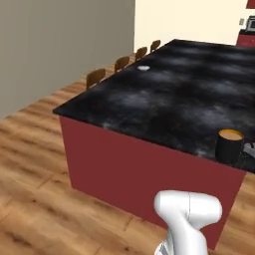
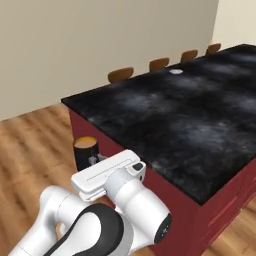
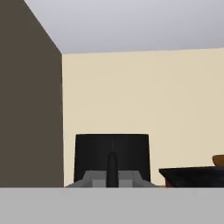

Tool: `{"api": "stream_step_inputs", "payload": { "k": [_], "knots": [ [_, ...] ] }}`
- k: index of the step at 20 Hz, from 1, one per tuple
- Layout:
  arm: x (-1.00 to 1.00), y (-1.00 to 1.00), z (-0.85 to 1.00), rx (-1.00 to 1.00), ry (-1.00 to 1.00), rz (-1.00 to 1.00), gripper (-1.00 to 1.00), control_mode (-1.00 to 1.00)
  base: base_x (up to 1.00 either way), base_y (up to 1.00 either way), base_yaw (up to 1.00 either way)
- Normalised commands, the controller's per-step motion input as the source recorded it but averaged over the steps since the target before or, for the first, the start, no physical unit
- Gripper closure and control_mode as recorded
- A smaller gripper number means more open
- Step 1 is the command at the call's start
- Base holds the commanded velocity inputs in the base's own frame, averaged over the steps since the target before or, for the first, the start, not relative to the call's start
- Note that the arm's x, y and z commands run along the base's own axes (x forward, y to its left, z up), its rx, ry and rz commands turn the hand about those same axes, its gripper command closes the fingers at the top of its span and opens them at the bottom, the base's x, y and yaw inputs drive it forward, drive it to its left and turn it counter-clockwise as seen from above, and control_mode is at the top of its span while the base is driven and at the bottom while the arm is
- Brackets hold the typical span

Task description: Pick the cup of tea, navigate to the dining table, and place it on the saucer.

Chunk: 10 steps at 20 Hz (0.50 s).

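The gripper (image 2: 92, 161) is closed on the handle of the cup of tea (image 2: 86, 152), holding the black mug upright with its orange-brown liquid surface level. In the right base view the cup hangs in the air in front of the near end of the dining table (image 2: 190, 120), beside its red base and above the wooden floor (image 2: 30, 150). In the left base view the cup (image 1: 229, 145) appears at the near right edge of the table (image 1: 164, 94), its lower part overlapping the black marble top. In the hand view the cup (image 3: 111, 155) fills the lower centre as a dark block, with its handle (image 3: 112, 168) standing between the finger tips, and a cream wall (image 3: 144, 96) lies beyond. The saucer (image 1: 143, 68) rests on the tabletop along the far left side, close to the row of wooden stools (image 1: 95, 77), well apart from the cup; the right base view shows the same saucer (image 2: 176, 71) near the far edge, with stool backs behind it.
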Motion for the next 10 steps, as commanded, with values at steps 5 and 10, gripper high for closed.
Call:
{"api": "stream_step_inputs", "payload": {
  "k": [5,10],
  "knots": [
    [0.0,0.0,0.0,0.0,0.0,0.0,1.0,1.0,1.0,1.0,-0.25],
    [0.0,0.0,0.0,0.0,0.0,0.0,1.0,1.0,0.93,1.0,-0.25]
  ]
}}
